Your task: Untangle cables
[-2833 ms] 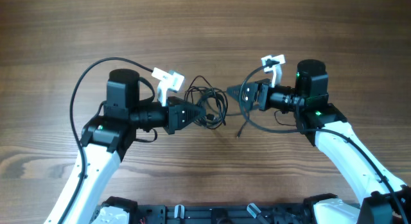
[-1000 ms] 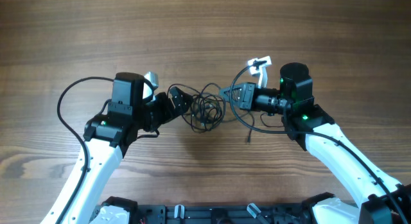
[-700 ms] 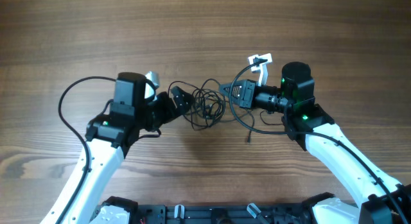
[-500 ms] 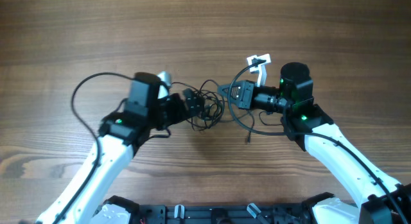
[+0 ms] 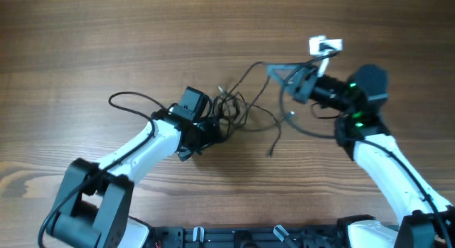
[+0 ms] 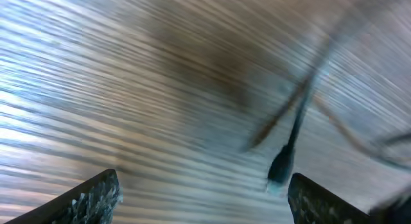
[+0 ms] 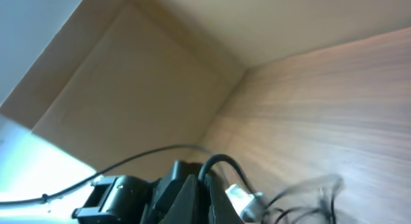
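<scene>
The cables sat bunched in a small dark knot near the middle of the wooden counter, between the two arms. One thin strand ran up and to the right out of the knot, straight to the right gripper, which was over the far right part of the counter. Another strand trailed off toward the near side and ended in a tiny plug lying loose on the wood, apart from both grippers.

On the right gripper the jaws were pressed together, pinching that far strand. The right wrist view showed the closed tips with a thin wire looping out over them.

The left gripper was just beside the knot on its near-left side, its arm stretched low across the counter. The left wrist view was blurred, but both fingertips showed at the bottom corners, set wide apart. Those jaws gaped open and held nothing. A plug end on a thin black wire lay on the wood ahead, closer to the right-hand fingertip and not gripped.

A thicker black cord looped off the left arm, separate from the knot.
</scene>
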{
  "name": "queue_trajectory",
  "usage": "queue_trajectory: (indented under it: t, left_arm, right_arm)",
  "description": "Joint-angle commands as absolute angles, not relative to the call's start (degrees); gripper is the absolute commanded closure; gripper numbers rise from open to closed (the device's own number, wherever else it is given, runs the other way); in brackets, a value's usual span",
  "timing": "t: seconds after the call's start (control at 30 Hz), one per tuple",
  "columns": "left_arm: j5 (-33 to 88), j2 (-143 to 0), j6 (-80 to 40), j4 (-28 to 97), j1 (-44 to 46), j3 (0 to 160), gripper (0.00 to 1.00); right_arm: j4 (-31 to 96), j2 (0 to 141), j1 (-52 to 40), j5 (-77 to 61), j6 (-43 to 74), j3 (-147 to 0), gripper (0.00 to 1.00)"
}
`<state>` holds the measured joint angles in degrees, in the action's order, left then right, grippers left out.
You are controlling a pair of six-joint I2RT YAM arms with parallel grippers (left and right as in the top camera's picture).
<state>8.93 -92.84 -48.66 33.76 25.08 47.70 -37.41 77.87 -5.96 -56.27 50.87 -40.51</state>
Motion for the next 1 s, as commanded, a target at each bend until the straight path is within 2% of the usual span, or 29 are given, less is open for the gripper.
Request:
queue_trajectory:
  t: [0.0, 0.23, 0.33, 0.5, 0.63, 0.67, 0.7, 0.77, 0.83, 0.9, 0.97]
  left_arm:
    - [3.68, -94.87, -50.41, 37.01, 22.2, 47.48, 0.15]
    - [0.1, -94.87, -50.39, 41.06, 16.86, 47.48, 0.15]
    - [-3.4, -94.87, -50.41, 44.77, 12.82, 47.48, 0.15]
    - [-4.03, -94.83, -50.28, 47.9, 5.39, 47.48, 0.15]
    - [5.1, -94.76, -46.19, 45.5, 2.72, 47.48, 0.18]
    - [8.4, -94.76, -43.77, 43.94, 2.94, 47.48, 0.19]
    - [12.4, -94.76, -41.5, 41.85, 3.62, 47.48, 0.2]
    - [17.91, -94.7, -39.18, 38.63, 5.28, 47.48, 0.25]
    - [22.5, -94.61, -39.2, 36.32, 6.61, 47.48, 0.28]
    - [27.83, -94.5, -39.22, 33.52, 7.94, 47.48, 0.31]
    - [33.65, -94.35, -39.44, 30.46, 8.86, 47.48, 0.31]
  right_arm:
    - [-36.18, 76.38, 4.38, -53.98, 52.47, -41.25, 0.96]
    - [-30.24, 76.38, 18.72, -54.5, 52.29, -41.25, 0.95]
    - [-25.34, 76.38, 23.42, -54.5, 48.86, -41.25, 0.96]
    - [-18.63, 76.38, 26.55, -54.48, 42.13, -41.25, 0.95]
    - [-11.84, 76.38, 25.67, -55.68, 35.92, -41.23, 0.92]
    - [-10.02, 76.38, 25.19, -56.07, 34.02, -41.23, 0.84]
    - [-5.61, 76.38, 23.94, -56.23, 30.46, -41.23, 0.69]
    - [0.27, 76.38, 21.74, -56.16, 25.98, -41.23, 0.46]
    - [6.09, 76.4, 18.7, -55.88, 22.41, -41.23, 0.28]
    - [11.05, 76.53, 14.76, -53.91, 20.36, -41.23, 0.14]
    - [14.81, 76.95, 10.24, -50.3, 20.12, -41.23, 0.09]
